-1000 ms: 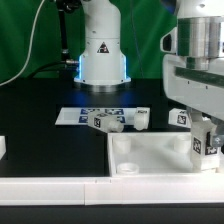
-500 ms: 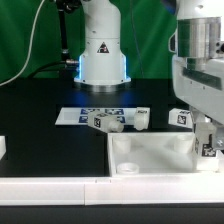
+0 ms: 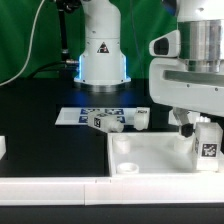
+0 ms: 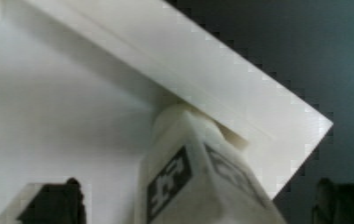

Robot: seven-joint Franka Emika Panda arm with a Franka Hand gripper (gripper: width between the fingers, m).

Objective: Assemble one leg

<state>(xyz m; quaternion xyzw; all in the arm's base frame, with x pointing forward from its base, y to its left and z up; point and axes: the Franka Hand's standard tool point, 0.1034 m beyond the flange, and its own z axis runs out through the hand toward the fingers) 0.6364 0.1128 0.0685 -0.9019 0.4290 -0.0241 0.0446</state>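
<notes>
A white leg [image 3: 207,148] with a black-and-white tag stands upright at a corner of the large flat white panel [image 3: 150,155], at the exterior view's right. My gripper [image 3: 200,130] hangs right over it. In the wrist view the leg [image 4: 195,170] sits at the panel's corner [image 4: 85,120], and my gripper [image 4: 200,205] straddles it. The dark fingers [image 4: 53,203] stand apart from the leg on both sides, so the gripper is open. Two more legs [image 3: 103,122] [image 3: 140,118] lie on the marker board [image 3: 72,116].
The arm's base [image 3: 102,55] stands at the back behind the marker board. A small white part [image 3: 3,147] sits at the exterior view's left edge. A long white bar [image 3: 50,190] runs along the front.
My hand has turned about its vertical axis, so its wide face now faces the exterior camera. The leg has stayed at the panel's corner.
</notes>
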